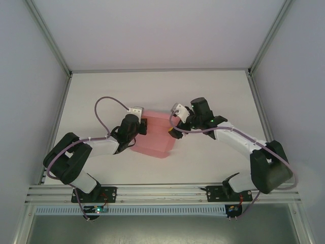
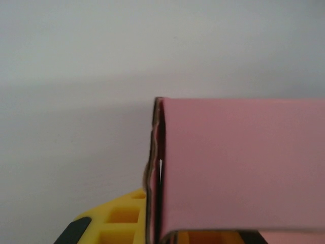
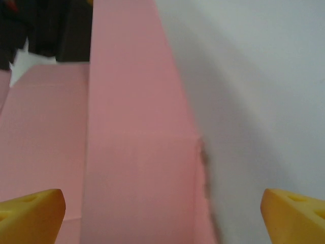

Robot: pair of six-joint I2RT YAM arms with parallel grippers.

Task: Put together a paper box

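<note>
Pinched at the left edge of the paper box [image 1: 155, 140] by the left gripper [image 1: 143, 126], straddled at its right edge by the wide-open right gripper [image 1: 172, 129], interior hidden.

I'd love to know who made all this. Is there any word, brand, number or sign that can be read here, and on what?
No text can be read anywhere.
The paper box: plain pink card, no print on it.
The small board below the left arm's base: any marking is too small to read.
</note>
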